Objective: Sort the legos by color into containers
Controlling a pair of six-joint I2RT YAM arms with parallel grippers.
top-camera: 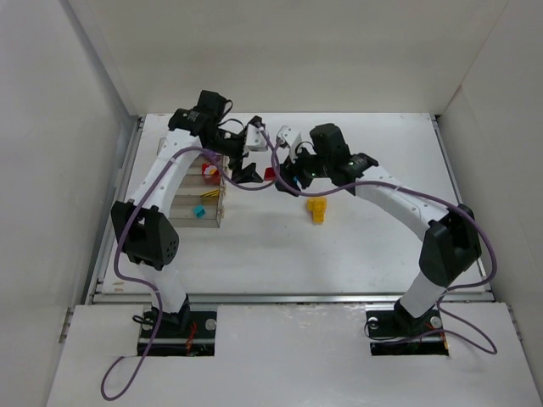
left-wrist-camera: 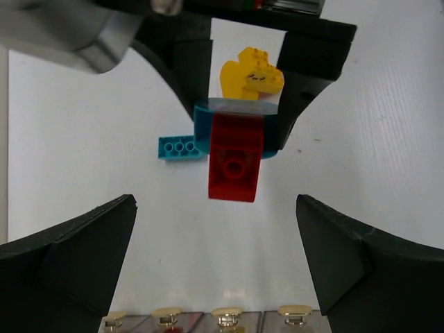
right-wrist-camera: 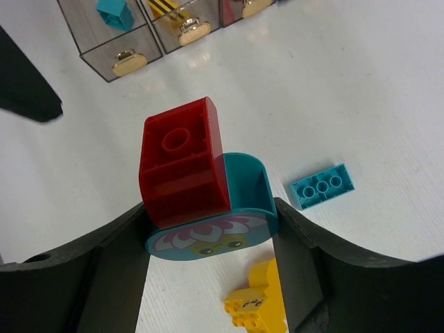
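Observation:
My right gripper [right-wrist-camera: 211, 223] is shut on a teal rounded lego with a flower face [right-wrist-camera: 208, 239]. A red brick [right-wrist-camera: 182, 163] is stuck to that lego, and both are held above the table. In the left wrist view the red brick [left-wrist-camera: 236, 158] hangs just beyond my left gripper [left-wrist-camera: 216, 232], which is open and empty. In the top view the two grippers face each other, left [top-camera: 246, 175] and right [top-camera: 285, 176], with the red brick [top-camera: 270, 174] between them. The row of clear bins [top-camera: 222, 200] stands to the left and holds cyan [right-wrist-camera: 114, 10], yellow [right-wrist-camera: 168, 7] and red pieces.
A flat cyan brick [right-wrist-camera: 322, 186] and a yellow lego [right-wrist-camera: 260, 305] lie loose on the white table under the right gripper. The yellow lego also shows in the top view [top-camera: 316, 209]. The bins' brass tabs [left-wrist-camera: 229, 318] sit right below the left gripper.

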